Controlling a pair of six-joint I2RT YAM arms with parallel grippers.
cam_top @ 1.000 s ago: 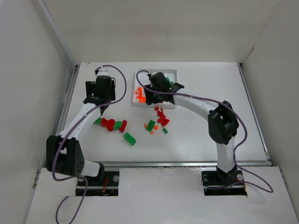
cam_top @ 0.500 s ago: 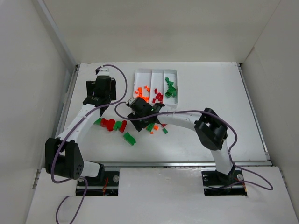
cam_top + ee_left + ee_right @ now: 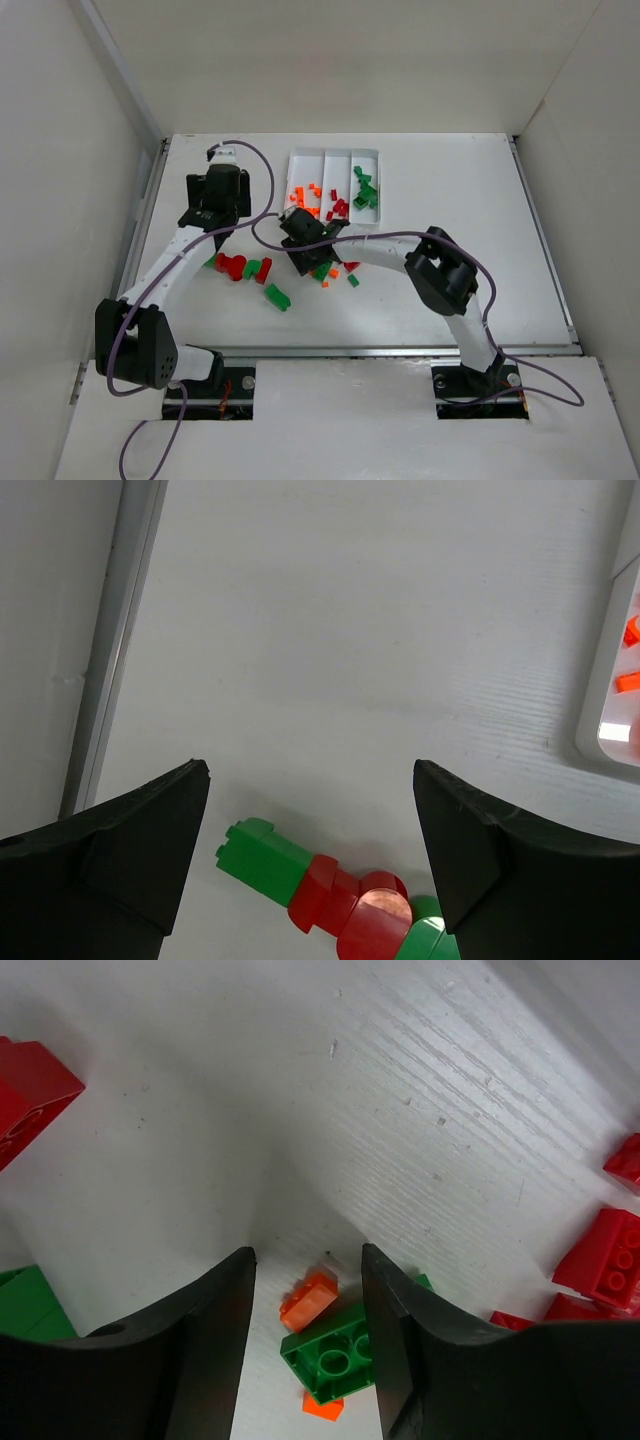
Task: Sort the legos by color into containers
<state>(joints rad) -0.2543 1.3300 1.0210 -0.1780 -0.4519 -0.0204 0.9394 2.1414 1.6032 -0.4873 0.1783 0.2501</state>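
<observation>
Swinging away from the tray since a second ago, the right gripper (image 3: 307, 1260) is now hanging low over the loose pile just near the tray's near edge, while the left arm is sitting almost where it was. Its fingers are standing apart, pinching nothing, and a small orange brick (image 3: 308, 1299) is lying on the table (image 3: 450, 200) in the gap between them. A green brick (image 3: 335, 1352) is lying against that orange one on its near side, with a second orange piece (image 3: 322, 1406) beyond it; red bricks (image 3: 605, 1260) are lying off to the right.

To take the orange brick cleanly, the fingers should probably be coming straight down around it alone, staying off the green brick so it is not dragged along.

Farther out, the white tray (image 3: 333, 152) is already holding sorted pieces: orange in the left compartment (image 3: 303, 195), red in the middle, green on the right. The orange brick likely belongs in the left one.

On the left, the left gripper (image 3: 310, 780) is hovering spread and empty above a joined row of green and red bricks (image 3: 320, 895).
</observation>
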